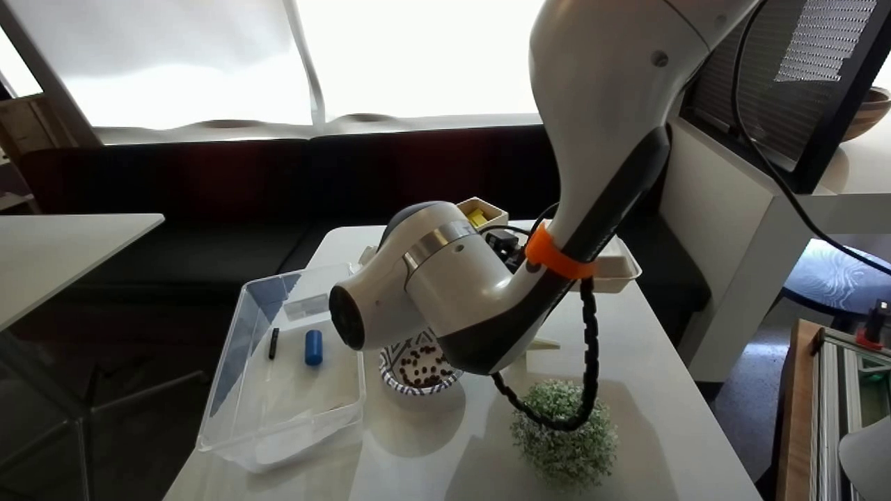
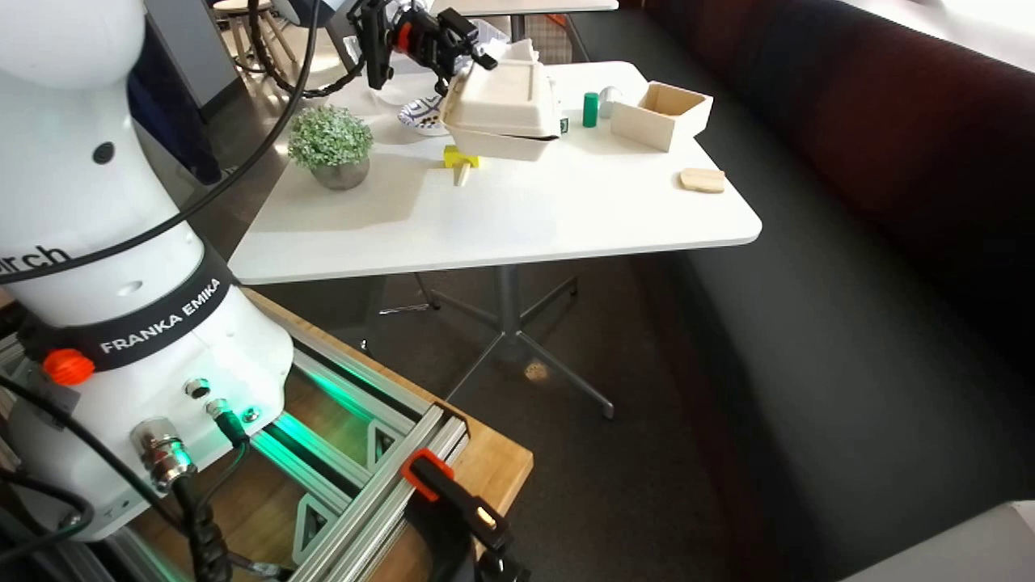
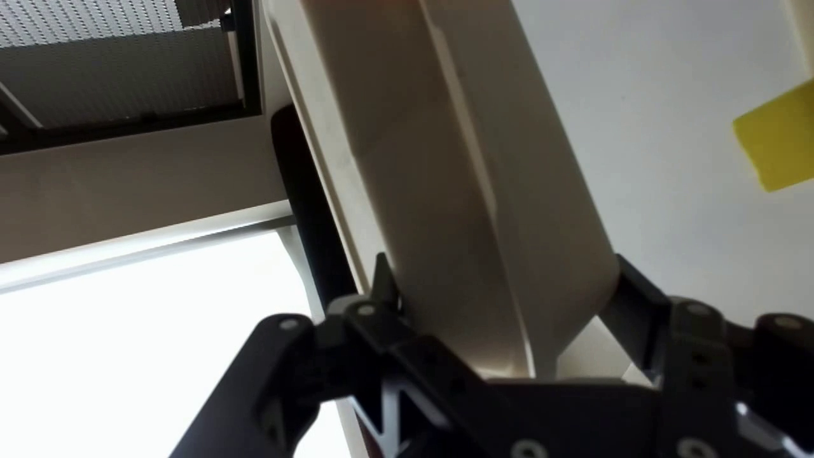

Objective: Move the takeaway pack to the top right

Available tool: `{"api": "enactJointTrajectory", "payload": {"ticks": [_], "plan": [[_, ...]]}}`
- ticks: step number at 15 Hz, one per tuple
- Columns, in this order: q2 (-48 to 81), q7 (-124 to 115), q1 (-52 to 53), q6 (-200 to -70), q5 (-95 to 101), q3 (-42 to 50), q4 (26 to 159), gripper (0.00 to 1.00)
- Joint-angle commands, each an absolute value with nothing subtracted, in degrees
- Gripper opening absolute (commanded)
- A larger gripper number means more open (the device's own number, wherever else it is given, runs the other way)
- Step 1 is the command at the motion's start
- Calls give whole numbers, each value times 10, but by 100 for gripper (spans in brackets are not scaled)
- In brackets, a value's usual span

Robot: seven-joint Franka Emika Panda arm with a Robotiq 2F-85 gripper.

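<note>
The takeaway pack (image 2: 503,101) is a plain off-white lidded clamshell box. In an exterior view it appears held above the white table and slightly tilted, its lid up. In an exterior view only part of the pack (image 1: 612,268) shows, behind the arm. My gripper (image 2: 469,74) is at the pack's side. In the wrist view the pack (image 3: 445,159) runs between both fingers of the gripper (image 3: 501,270). One finger lies on each side, and the right finger touches it. The pack's underside contact with the table is not visible.
The patterned bowl (image 2: 422,115), the potted plant (image 2: 331,141) and a yellow item (image 2: 461,158) are near the pack. A green cylinder (image 2: 591,110), an open box (image 2: 647,125) and a wooden block (image 2: 702,179) stand farther right. A clear tray (image 1: 299,431) holds a blue cylinder (image 1: 313,348).
</note>
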State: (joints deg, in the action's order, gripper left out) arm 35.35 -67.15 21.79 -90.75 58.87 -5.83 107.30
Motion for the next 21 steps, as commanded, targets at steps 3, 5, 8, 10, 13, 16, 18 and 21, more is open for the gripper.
{"api": "enactJointTrajectory", "payload": {"ticks": [3, 5, 8, 10, 13, 16, 18, 21], "plan": [[335, -673, 199, -903, 652, -73, 1090, 77], [325, -673, 192, -906, 668, -73, 1100, 77], [321, -673, 190, -908, 672, -73, 1105, 77], [314, -646, 184, -938, 713, -71, 1125, 52], [315, -631, 171, -992, 826, -66, 1123, 52], [320, -611, 150, -1045, 929, -64, 1104, 52], [321, -591, 131, -1087, 998, -61, 1095, 52], [335, -549, 105, -1150, 1089, -59, 1061, 52]]}}
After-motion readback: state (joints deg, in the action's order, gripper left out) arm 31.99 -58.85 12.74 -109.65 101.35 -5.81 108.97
